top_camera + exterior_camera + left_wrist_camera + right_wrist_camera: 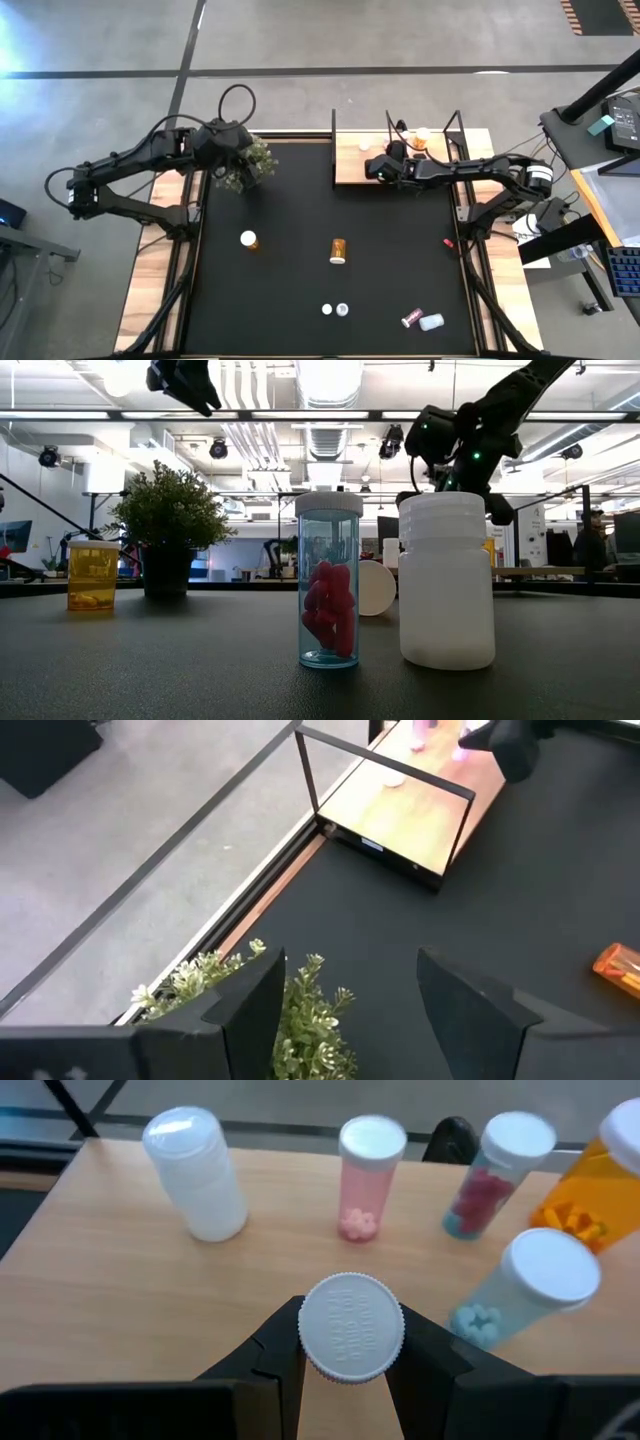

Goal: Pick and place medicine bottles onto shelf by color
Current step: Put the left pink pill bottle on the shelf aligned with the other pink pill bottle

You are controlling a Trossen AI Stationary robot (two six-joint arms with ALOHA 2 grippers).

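My right gripper [350,1350] is over the near left part of the wooden shelf [352,168] and is shut on a white-capped bottle [352,1327]. On the shelf stand a white bottle [195,1175], a pink one [368,1178], a clear one with red pills [492,1178], an orange one [588,1205] and a clear one with blue pills [528,1292]. My left gripper [350,1010] is open and empty above the potted plant [245,165] at the far left. Loose bottles rest on the black mat: an upright orange one [248,239], a lying orange one [338,250], two upright ones [334,309], and a maroon one [411,318] and a white one [432,322] lying. My right gripper pinches the bottle's round white cap [352,1370] between its two fingers, one on each side of the rim. The fingers come from above, pointing down at the shelf board. The cap hides the bottle's body, so I cannot tell whether it stands on the board.
The shelf's thin black frame and posts [385,765] rise around the board. In the low view a clear bottle with red pills [329,580] and a white bottle [446,580] stand close in front. A small red speck [448,242] lies at the mat's right edge.
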